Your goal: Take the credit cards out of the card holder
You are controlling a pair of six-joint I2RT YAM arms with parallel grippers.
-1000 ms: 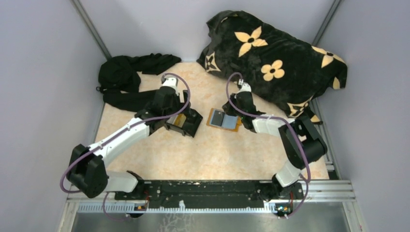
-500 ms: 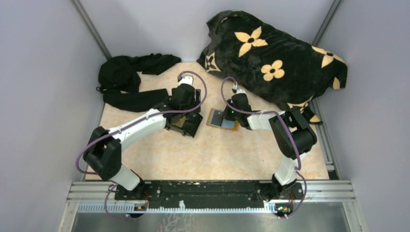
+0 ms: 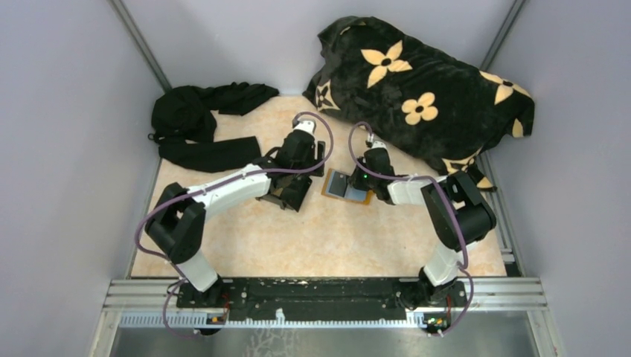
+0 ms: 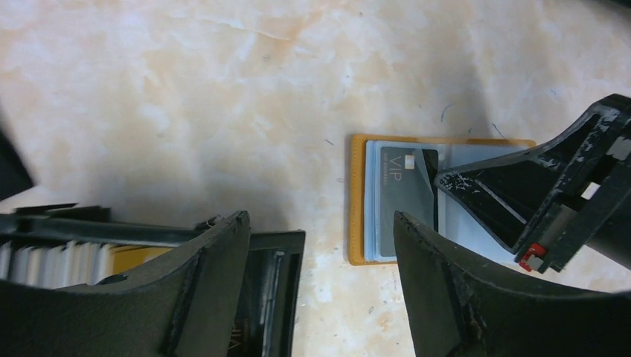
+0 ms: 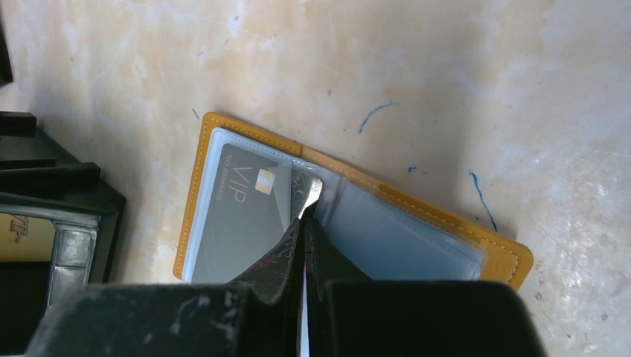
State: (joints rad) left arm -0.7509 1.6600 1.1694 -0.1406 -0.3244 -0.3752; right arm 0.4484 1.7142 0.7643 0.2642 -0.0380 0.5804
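Note:
The orange card holder (image 3: 344, 187) lies open on the table. A grey VIP credit card (image 5: 238, 216) sits in its left clear sleeve, and light blue sleeves (image 5: 394, 238) fill its right half. My right gripper (image 5: 306, 214) is shut, its tips touching the holder's middle fold; it also shows in the top view (image 3: 356, 181). My left gripper (image 4: 320, 219) is open and empty, above the table just left of the holder (image 4: 359, 201). The card (image 4: 402, 195) shows between its fingers and the right gripper (image 4: 521, 197).
A black open-topped box (image 3: 286, 192) holding cards stands just left of the holder, under my left finger (image 4: 201, 290). A flowered black blanket (image 3: 424, 89) lies at the back right. Black clothing (image 3: 201, 126) lies at the back left.
My left arm has swung right, over the black box towards the holder. My right gripper has moved down onto the holder's middle.

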